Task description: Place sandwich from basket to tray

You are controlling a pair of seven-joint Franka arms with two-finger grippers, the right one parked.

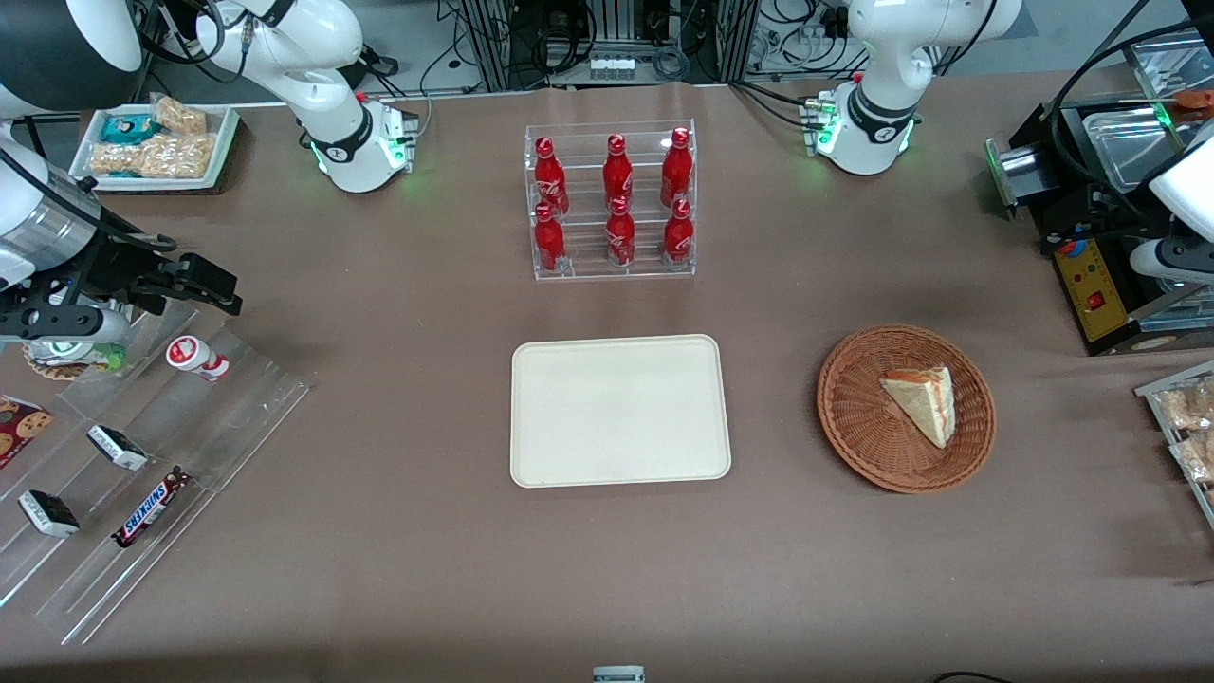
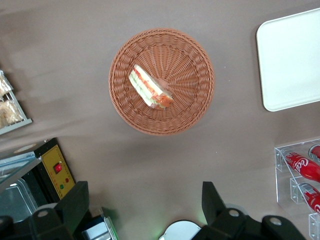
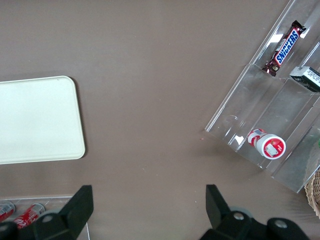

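The sandwich (image 1: pixel 925 403) is a pale triangular wedge with red, orange and green layers on its cut edge. It lies in the round wicker basket (image 1: pixel 854 408), toward the working arm's end of the table. The cream tray (image 1: pixel 616 410) lies flat and bare beside the basket, at the table's middle. In the left wrist view the left gripper (image 2: pixel 144 202) is open and empty. It hangs high above the bare table, apart from the basket (image 2: pixel 190 75) and the sandwich (image 2: pixel 150 89). The tray (image 2: pixel 292 60) shows there too, and in the right wrist view (image 3: pixel 35 120).
A clear rack of red bottles (image 1: pixel 612 204) stands farther from the front camera than the tray. A black box with a yellow panel (image 1: pixel 1100 289) and a tray of snack packs (image 1: pixel 1186 427) sit at the working arm's end. A clear stepped stand with snacks (image 1: pixel 142 455) lies toward the parked arm's end.
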